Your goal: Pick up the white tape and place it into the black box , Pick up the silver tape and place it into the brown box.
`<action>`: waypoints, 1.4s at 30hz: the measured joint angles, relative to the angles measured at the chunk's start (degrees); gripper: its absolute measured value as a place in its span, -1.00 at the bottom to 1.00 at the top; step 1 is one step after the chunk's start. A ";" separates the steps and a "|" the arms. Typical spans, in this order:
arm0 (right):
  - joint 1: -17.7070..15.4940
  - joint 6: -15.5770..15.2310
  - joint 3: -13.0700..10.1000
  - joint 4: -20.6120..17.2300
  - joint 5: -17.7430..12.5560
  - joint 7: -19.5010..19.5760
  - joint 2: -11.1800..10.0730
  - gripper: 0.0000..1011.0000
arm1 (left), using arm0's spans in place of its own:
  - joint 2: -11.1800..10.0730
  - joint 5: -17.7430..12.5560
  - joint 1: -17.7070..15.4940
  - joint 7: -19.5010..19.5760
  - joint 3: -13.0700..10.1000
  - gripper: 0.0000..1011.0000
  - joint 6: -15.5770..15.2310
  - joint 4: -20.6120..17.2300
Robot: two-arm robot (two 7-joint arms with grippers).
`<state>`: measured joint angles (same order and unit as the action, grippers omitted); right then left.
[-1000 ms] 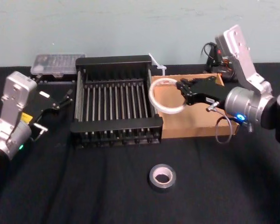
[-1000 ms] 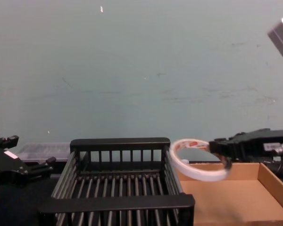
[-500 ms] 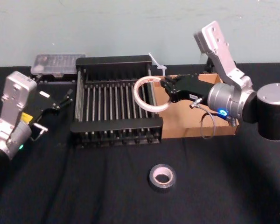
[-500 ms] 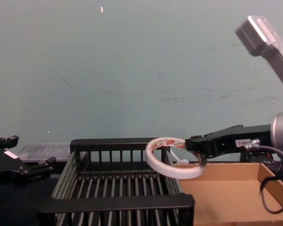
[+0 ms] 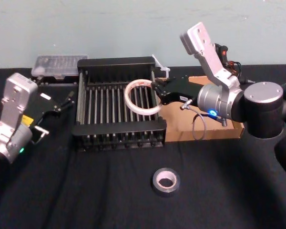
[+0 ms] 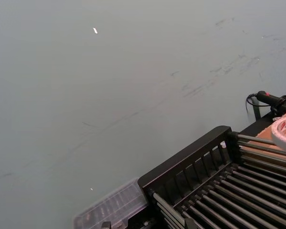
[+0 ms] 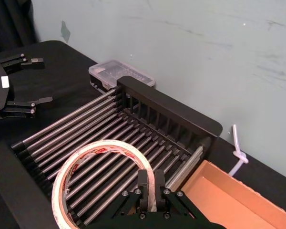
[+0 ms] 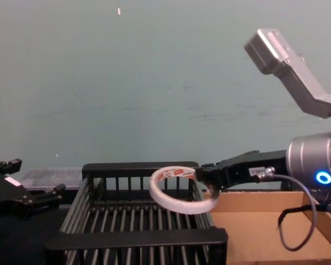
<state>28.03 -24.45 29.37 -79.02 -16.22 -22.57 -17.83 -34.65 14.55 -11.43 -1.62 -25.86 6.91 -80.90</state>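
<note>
Right gripper [image 5: 156, 91] is pinching the white tape [image 8: 179, 206], holding it tilted above the black box [image 5: 119, 128], near its right wall. Risk: releasing here, the ring could be catching that rim and tipping toward the brown box [image 5: 205, 136]. Left gripper [image 5: 57, 114] is idling, fingers spread, left of the box.

white tape [image 5: 127, 98] leftward, now above black box [image 5: 117, 62]

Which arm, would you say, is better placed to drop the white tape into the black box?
Right: the right end effector holds the white tape over the black box; the left end effector sits outside.
</note>
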 joint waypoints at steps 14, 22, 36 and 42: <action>1.48 1.06 0.33 3.51 1.14 -0.20 2.35 -0.82 | 0.00 0.00 0.00 0.00 0.00 0.98 0.00 0.00; 1.48 1.03 0.34 3.40 1.12 -0.15 2.25 -0.82 | 0.00 0.00 0.00 0.00 0.00 0.98 0.00 0.00; 1.43 0.89 0.37 3.23 1.08 -0.10 2.14 -0.70 | 0.00 0.00 0.00 0.00 0.00 0.98 0.00 0.00; 1.40 0.86 0.37 3.19 1.06 -0.10 2.11 -0.35 | 0.00 0.00 0.00 0.00 0.00 0.98 0.00 0.00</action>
<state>29.42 -23.59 29.73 -75.83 -15.16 -22.67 -15.72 -34.65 14.55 -11.43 -1.62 -25.86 6.91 -80.90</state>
